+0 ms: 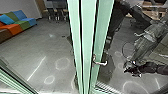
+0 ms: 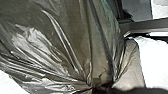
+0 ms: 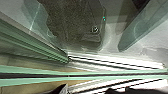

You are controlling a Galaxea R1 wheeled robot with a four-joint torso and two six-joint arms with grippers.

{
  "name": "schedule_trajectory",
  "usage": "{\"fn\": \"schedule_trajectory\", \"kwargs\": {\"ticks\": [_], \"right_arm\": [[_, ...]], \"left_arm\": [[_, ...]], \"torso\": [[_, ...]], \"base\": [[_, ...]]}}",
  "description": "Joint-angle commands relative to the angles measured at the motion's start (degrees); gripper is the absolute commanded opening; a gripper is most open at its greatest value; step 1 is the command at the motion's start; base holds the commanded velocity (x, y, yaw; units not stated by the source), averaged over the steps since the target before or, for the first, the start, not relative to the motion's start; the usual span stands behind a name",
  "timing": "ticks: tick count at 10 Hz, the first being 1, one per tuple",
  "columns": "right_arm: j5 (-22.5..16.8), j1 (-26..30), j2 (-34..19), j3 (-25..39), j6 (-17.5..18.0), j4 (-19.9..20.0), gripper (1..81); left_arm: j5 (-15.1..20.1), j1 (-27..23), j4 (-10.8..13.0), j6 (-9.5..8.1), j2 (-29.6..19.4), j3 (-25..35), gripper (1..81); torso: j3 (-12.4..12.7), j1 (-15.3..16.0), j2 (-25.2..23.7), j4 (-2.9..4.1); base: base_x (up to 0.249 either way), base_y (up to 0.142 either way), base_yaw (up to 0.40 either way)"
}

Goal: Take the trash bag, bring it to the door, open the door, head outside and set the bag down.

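Holds the bunched trash bag [image 2: 62, 47] in the left gripper [image 2: 100, 88], and has the right gripper [image 1: 128, 70] at the head view's lower right, opening impossible to tell.

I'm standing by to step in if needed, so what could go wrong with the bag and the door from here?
The green upright edges of the glass door stand right ahead, so the robot might bump them. The door handle juts out and could snag something brought close past it. The trash bag is shiny film whose creases run together into one narrow gather, so it might tear or slip there.
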Motion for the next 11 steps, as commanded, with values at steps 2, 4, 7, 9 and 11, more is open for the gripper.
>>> {"fn": "schedule_trajectory", "kwargs": {"ticks": [2,4,7,9,11], "right_arm": [[1.29,18.38,-6.99,1.83,6.35,-6.14,81.1],[0.15,18.39,-8.84,4.38,6.35,-6.67,81.1],[-2.32,18.03,-11.39,7.28,6.35,-9.04,81.1],[-4.77,17.68,-13.85,9.57,6.26,-12.11,81.1],[-5.75,18.38,-16.40,10.28,5.38,-13.97,81.1]], "left_arm": [[4.52,-0.15,-0.13,0.37,-0.52,0.40,1.0],[4.52,-0.15,-0.04,0.45,-0.34,0.40,1.0],[4.44,-0.15,0.13,0.45,-0.25,0.40,1.0],[4.52,-0.15,0.22,0.45,-0.25,0.40,1.0],[4.61,-0.15,0.22,0.45,-0.25,0.40,1.0]], "torso": [[0.00,0.00,0.00,0.00],[0.00,0.02,0.02,0.00],[0.00,0.11,0.04,0.00],[0.00,0.19,0.09,0.00],[0.00,0.22,0.11,0.00]], "base": [[0.000,0.000,0.000],[0.000,0.000,0.000],[0.000,0.000,0.000],[0.000,0.000,0.000],[0.000,0.000,0.000]]}}
